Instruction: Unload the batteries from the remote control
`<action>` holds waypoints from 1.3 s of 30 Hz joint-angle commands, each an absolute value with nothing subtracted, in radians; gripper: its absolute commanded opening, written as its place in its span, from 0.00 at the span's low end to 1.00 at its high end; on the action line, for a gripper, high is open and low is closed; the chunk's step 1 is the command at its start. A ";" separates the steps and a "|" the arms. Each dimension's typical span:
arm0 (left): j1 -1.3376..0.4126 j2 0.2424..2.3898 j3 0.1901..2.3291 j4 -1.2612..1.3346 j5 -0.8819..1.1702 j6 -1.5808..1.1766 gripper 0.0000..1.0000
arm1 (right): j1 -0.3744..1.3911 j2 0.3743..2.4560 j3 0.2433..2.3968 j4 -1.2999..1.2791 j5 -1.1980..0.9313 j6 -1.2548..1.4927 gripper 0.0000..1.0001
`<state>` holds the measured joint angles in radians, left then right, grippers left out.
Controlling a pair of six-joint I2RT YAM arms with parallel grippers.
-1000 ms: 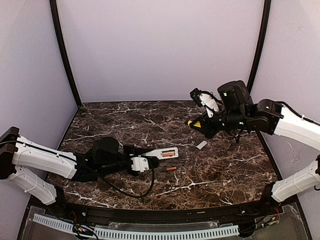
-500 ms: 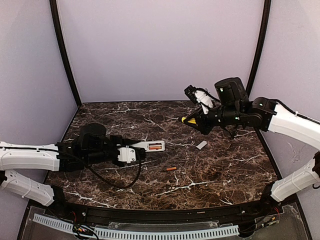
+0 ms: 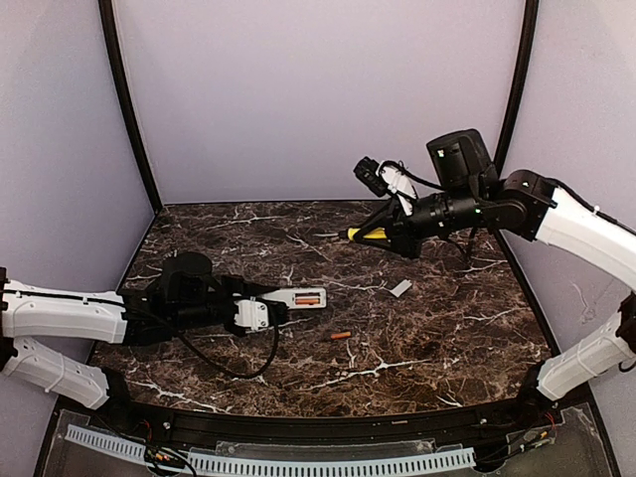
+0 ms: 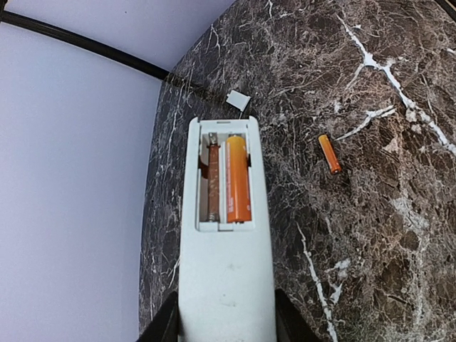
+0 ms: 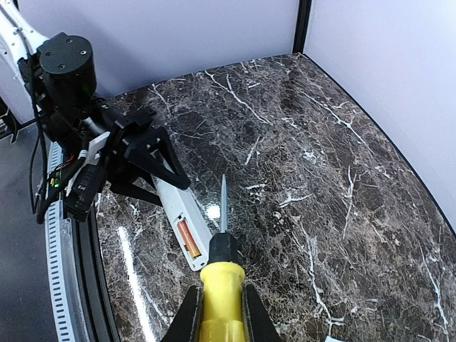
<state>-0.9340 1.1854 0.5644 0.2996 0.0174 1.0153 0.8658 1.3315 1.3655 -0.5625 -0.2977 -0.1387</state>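
My left gripper (image 3: 260, 306) is shut on the white remote control (image 3: 295, 297), held low over the table with its battery bay up. In the left wrist view the remote (image 4: 224, 285) shows one orange battery (image 4: 237, 178) in the right slot; the left slot is bare. A second battery (image 3: 341, 336) lies loose on the table, also in the left wrist view (image 4: 329, 154). My right gripper (image 3: 391, 235) is shut on the yellow-handled screwdriver (image 5: 221, 292), raised at the back right, tip pointing left above the remote (image 5: 184, 216).
A small grey-white cover piece (image 3: 400, 288) lies on the dark marble table (image 3: 437, 338) right of centre; it also shows in the left wrist view (image 4: 237, 100). Lilac walls close the back and sides.
My left gripper drew the remote back to the left and slightly farther from the loose battery. My right gripper moved left and up with the screwdriver.
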 commanded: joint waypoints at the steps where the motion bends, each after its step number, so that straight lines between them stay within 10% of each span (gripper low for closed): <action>1: -0.930 1.161 0.537 0.351 0.024 1.036 0.00 | 0.862 1.364 1.439 -0.671 -0.395 -0.216 0.00; 39: -0.930 1.082 0.451 0.455 -0.144 1.262 0.00 | 1.065 1.668 1.799 -1.030 -0.136 -0.292 0.00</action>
